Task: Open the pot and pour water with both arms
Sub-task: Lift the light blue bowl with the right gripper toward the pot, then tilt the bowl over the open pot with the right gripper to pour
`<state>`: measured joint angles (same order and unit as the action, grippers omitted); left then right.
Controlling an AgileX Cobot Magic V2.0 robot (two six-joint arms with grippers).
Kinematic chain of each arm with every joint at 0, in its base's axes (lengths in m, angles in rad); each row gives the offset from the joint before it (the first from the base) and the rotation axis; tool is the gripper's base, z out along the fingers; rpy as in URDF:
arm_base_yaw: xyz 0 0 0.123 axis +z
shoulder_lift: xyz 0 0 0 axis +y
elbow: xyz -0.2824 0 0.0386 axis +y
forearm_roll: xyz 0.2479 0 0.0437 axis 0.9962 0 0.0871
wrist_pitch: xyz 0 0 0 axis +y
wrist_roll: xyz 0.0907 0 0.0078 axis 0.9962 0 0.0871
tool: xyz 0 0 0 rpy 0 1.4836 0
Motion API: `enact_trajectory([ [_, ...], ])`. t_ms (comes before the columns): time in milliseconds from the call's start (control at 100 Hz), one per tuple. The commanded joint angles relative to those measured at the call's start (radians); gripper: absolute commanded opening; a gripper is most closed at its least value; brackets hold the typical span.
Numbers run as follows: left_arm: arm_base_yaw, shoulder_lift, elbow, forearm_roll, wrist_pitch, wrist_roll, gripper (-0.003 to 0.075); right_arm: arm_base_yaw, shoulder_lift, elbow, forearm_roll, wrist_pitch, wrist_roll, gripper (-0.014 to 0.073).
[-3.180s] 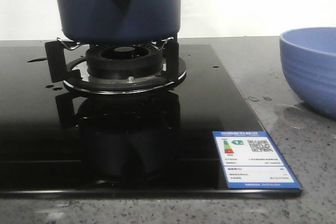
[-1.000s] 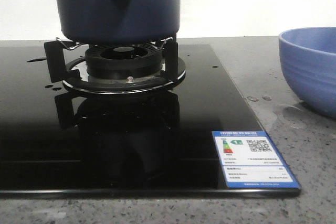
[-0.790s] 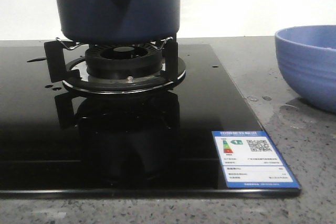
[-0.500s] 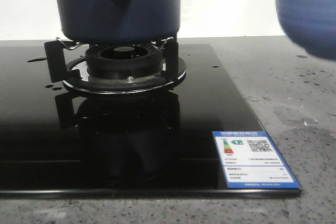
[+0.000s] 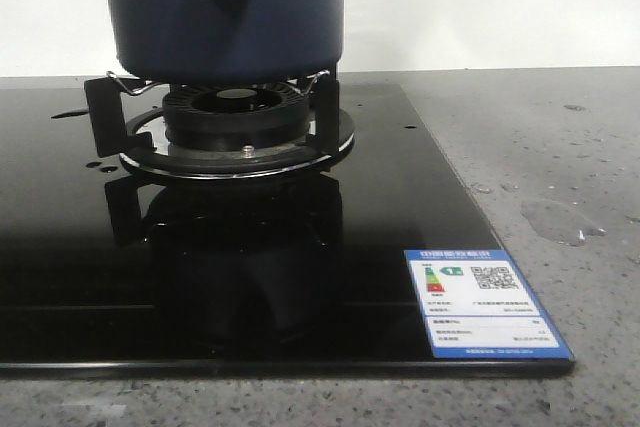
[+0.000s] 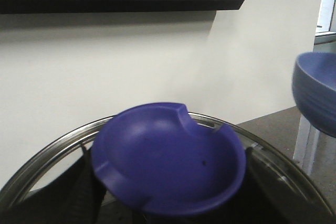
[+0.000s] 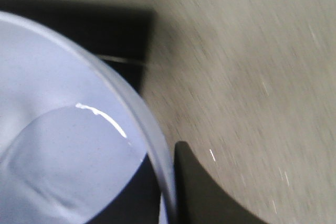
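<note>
Your pot point(image 5: 222, 9) sits upright on the burner point(image 5: 237, 117) of the black cooktop point(image 5: 250, 277) on the bench point(image 5: 560, 167). The bowl point(image 7: 68, 145), holding water, hangs off to the pot's right, pinched at its rim by your right gripper point(image 7: 176, 192). Your left gripper is hidden behind the lid point(image 6: 168, 158); its grip can't be told.

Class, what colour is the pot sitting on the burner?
The pot is dark navy blue, matte; the front view shows it best.
</note>
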<state>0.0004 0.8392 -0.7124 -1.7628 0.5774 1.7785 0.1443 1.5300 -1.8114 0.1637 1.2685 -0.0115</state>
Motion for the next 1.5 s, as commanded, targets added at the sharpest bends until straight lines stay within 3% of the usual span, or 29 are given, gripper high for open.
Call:
enact_trajectory([
  [0,-0.01,-0.015,-0.034,-0.095,0.002,-0.007,0.019,0.059,0.041,-0.162,-0.032,0.029,-0.011,-0.0049],
  [250,-0.01,-0.015,-0.034,-0.095,-0.036,-0.007,0.019,0.192,0.219,-0.404,-0.145,-0.028,0.004,-0.0049],
  [560,-0.01,-0.015,-0.034,-0.095,-0.088,-0.007,0.019,0.327,0.284,-0.413,-0.321,-0.171,0.011,-0.0049],
  [900,-0.01,-0.015,-0.034,-0.095,-0.092,-0.007,0.019,0.454,0.288,-0.413,-0.66,-0.339,0.051,-0.0049],
  [1250,-0.01,-0.015,-0.034,-0.095,-0.096,-0.007,0.019,0.534,0.325,-0.411,-0.917,-0.342,0.051,-0.0041],
  [1490,-0.012,-0.015,-0.034,-0.095,-0.096,-0.007,0.019,0.569,0.342,-0.411,-1.06,-0.334,0.146,-0.0039],
])
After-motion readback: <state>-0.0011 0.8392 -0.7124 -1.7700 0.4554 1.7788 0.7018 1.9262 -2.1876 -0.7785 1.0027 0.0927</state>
